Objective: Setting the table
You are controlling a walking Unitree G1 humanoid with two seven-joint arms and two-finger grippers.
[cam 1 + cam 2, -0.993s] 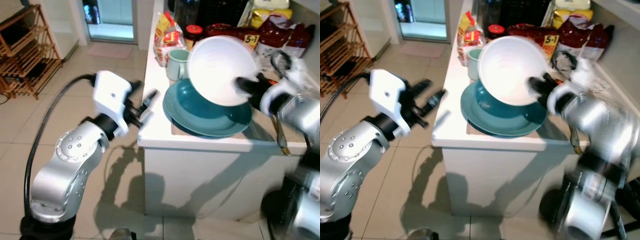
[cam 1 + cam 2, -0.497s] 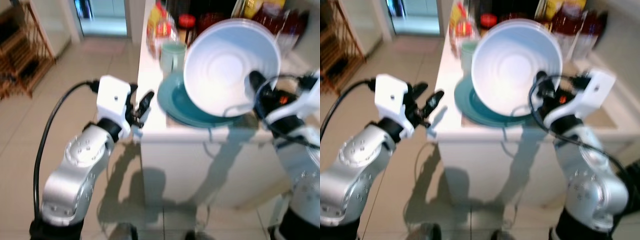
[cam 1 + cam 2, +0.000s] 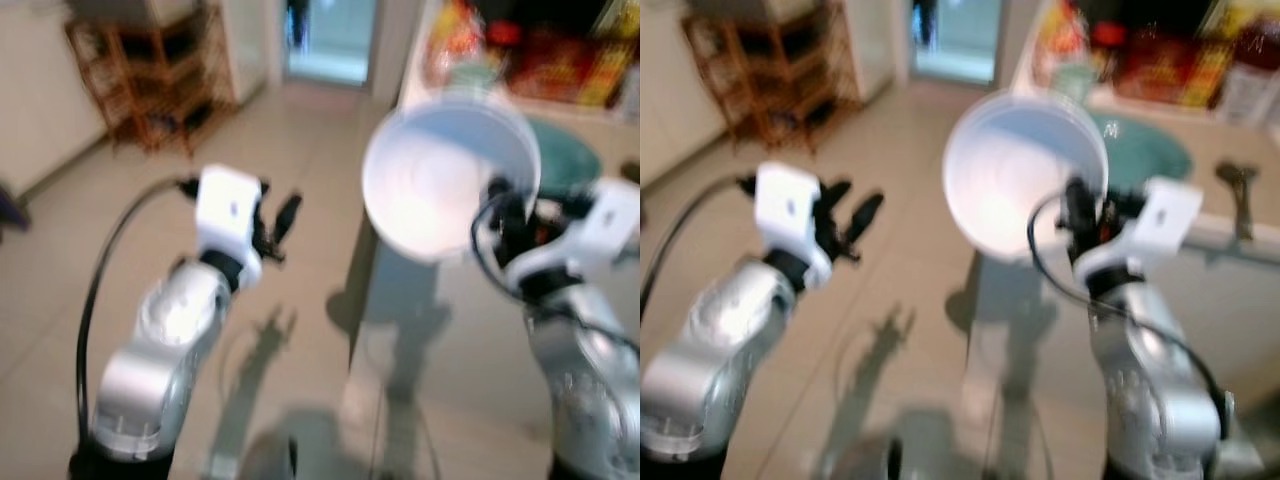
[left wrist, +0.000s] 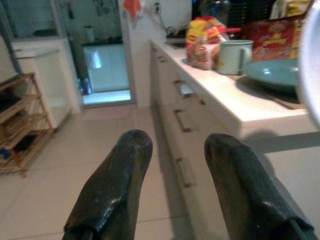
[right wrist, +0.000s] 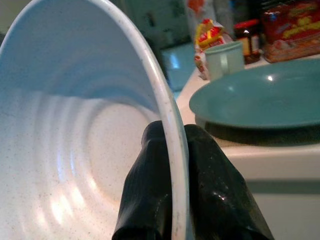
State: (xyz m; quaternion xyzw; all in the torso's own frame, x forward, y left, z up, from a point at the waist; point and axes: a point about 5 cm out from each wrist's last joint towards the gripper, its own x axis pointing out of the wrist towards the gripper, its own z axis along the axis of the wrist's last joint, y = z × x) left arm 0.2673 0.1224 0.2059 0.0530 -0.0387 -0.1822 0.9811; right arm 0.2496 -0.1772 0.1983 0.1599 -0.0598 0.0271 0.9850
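White bowl, tilted, pinched by its rim in right hand (carried in mid-air, off the counter with its teal plate); left hand spread, empty; risk: thin rim grip slipping while walking.

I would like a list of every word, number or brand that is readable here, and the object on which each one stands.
None can be read for certain.
Yellow and red snack bag: printing too blurred to read.
Red packet behind the teal plate: yellow lettering, too small to read.
White bowl in the right end effector: no markings.
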